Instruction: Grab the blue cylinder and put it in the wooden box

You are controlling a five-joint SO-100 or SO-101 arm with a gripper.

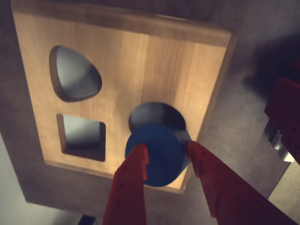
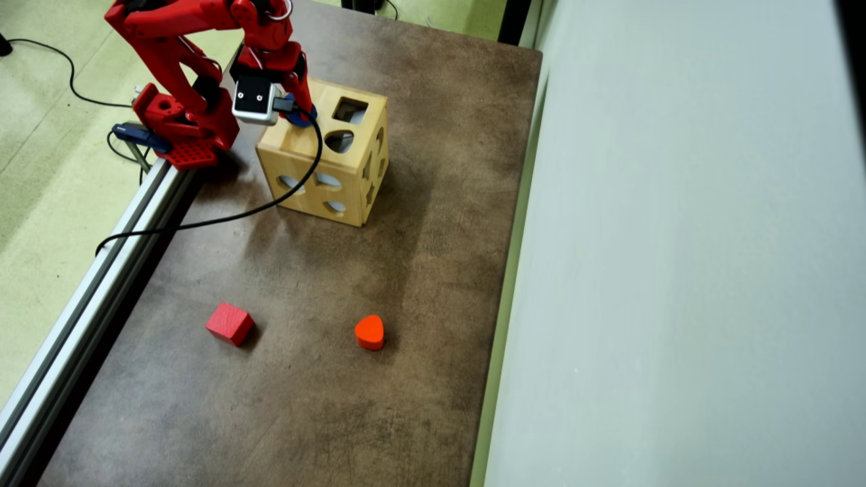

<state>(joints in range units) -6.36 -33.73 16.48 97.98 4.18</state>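
The brown counter (image 2: 379, 284) carries, in the overhead view, the wooden box (image 2: 352, 186), a large light-wood cube standing near my arm's base, with a red cube (image 2: 230, 323) and an orange-red rounded block (image 2: 369, 332) lying well apart from it toward the view's lower edge. The box's top face, seen in the wrist view, shows three cutouts: a rounded hole (image 1: 74, 73), a square hole (image 1: 82, 136) and a round hole (image 1: 157, 117). My tool (image 1: 168, 159) is part shut over the blue cylinder (image 1: 161, 161), its two red fingertips at the top face, not gripping it; the cylinder rests on the box top, overlapping the near rim of the round hole but not yet centred on it. I judge the cylinder a solid, stiff, light block with a smooth painted skin, hence somewhat slippery; the sound hold is across the round wall at mid-height, flat faces level, so it drops cleanly.
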